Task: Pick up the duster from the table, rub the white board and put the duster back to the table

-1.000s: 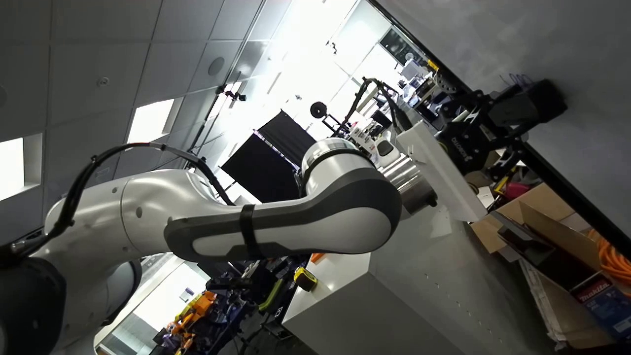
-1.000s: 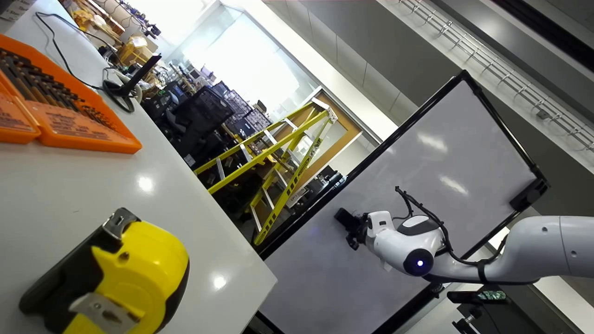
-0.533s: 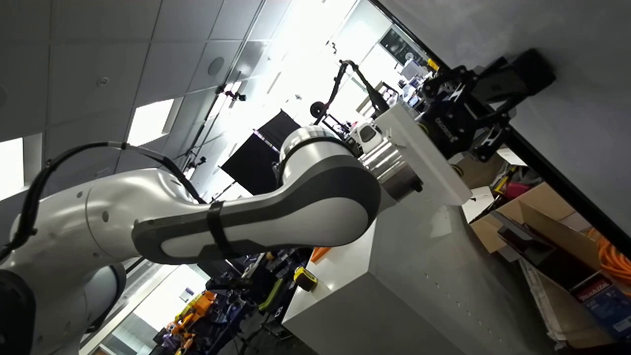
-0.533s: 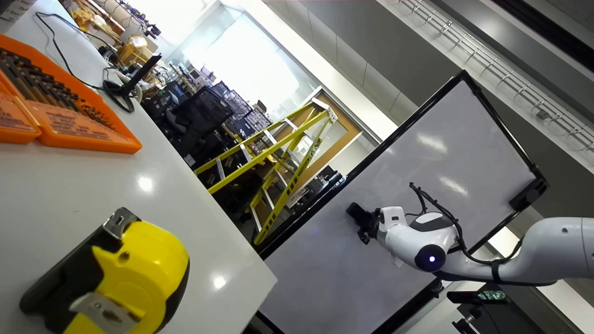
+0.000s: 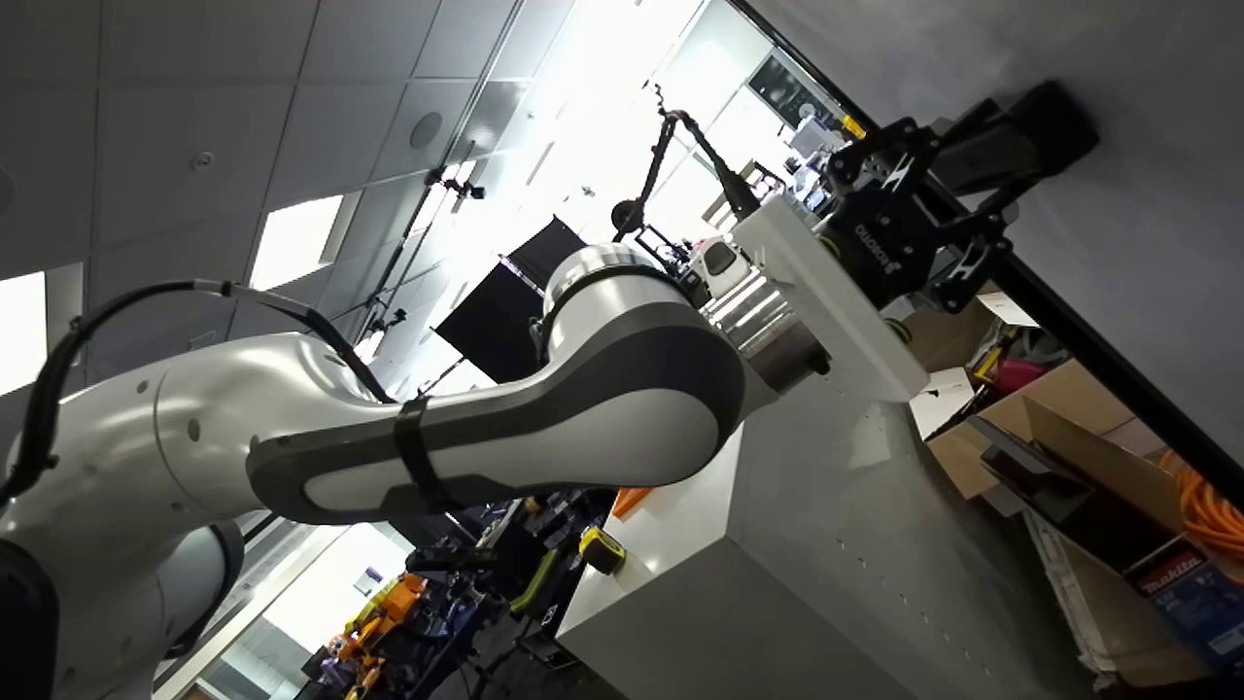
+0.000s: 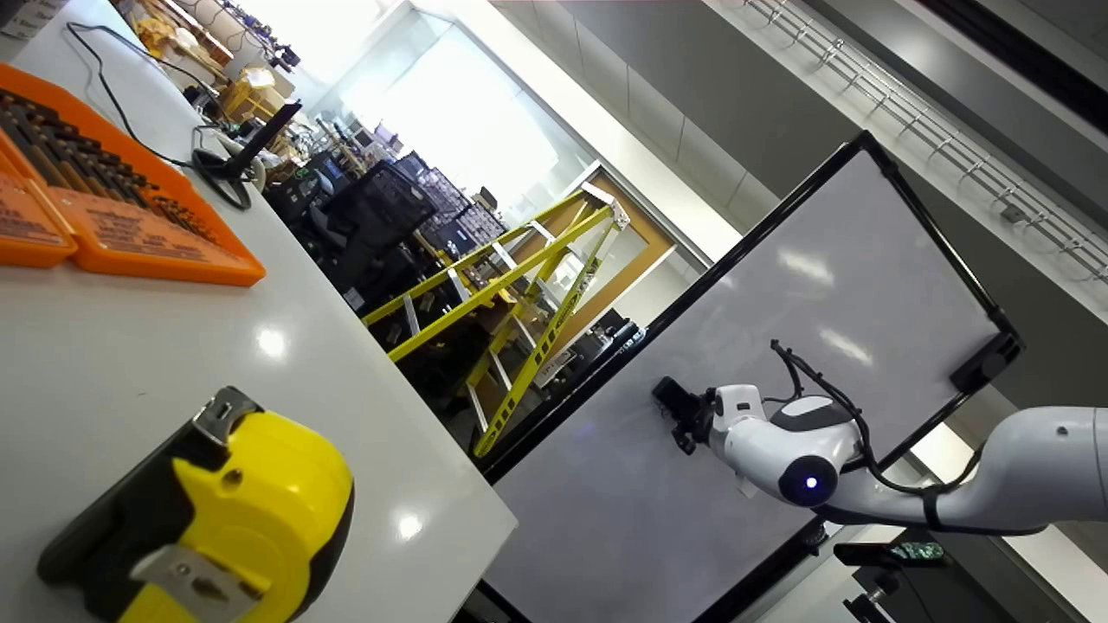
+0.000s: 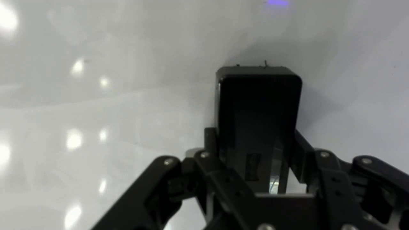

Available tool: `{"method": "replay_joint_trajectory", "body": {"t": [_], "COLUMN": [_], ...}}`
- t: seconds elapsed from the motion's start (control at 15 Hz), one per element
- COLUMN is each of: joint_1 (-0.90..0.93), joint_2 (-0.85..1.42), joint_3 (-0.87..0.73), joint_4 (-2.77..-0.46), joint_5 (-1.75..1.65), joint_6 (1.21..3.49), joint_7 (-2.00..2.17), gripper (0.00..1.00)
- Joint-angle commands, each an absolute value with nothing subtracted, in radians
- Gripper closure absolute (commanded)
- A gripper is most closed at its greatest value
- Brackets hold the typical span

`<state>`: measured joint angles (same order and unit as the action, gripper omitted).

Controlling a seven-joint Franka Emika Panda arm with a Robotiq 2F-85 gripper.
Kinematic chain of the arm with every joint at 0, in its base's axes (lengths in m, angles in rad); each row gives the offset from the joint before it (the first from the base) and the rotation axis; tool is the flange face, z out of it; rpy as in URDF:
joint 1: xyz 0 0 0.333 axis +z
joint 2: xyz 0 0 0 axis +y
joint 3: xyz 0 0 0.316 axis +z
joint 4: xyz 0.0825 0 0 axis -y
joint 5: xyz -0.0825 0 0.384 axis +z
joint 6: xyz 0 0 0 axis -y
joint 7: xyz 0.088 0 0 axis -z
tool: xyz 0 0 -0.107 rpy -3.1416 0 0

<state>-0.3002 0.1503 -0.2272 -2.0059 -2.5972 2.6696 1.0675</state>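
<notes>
Gripper (image 7: 255,140) tight on duster (image 7: 258,105) at the board (image 6: 615,528), dark specks (image 7: 266,64) beside duster in wrist view alone.

Glare spots on white board (image 6: 740,324)

A yellow-and-black tape measure (image 6: 290,489), visible in both exterior views, lies near an open orange case (image 6: 147,234) of drill bits (image 6: 74,156), with a yellow stepladder (image 6: 544,348) standing open in the background. In an exterior view, a Makita box (image 5: 1191,608) sits near an open cardboard box (image 5: 1079,394) and an orange coil (image 5: 1215,515), while black panels (image 5: 491,321) show farther back in the room.
</notes>
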Motion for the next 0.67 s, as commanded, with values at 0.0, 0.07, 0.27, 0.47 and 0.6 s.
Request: {"method": "replay_joint_trajectory", "body": {"t": [0.0, 0.07, 0.27, 0.47, 0.6], "joint_1": [-0.315, -0.315, -0.315, -0.317, -0.321], "joint_2": [0.207, 0.216, 0.240, 0.243, 0.221], "joint_3": [-0.237, -0.237, -0.237, -0.241, -0.245], "joint_4": [-1.985, -1.986, -1.991, -1.988, -1.990], "joint_5": [-2.594, -2.593, -2.587, -2.584, -2.589], "joint_6": [2.659, 2.660, 2.660, 2.659, 2.655], "joint_7": [1.075, 1.073, 1.062, 1.057, 1.064], "gripper": [0.70, 0.70, 0.70, 0.70, 0.70]}}
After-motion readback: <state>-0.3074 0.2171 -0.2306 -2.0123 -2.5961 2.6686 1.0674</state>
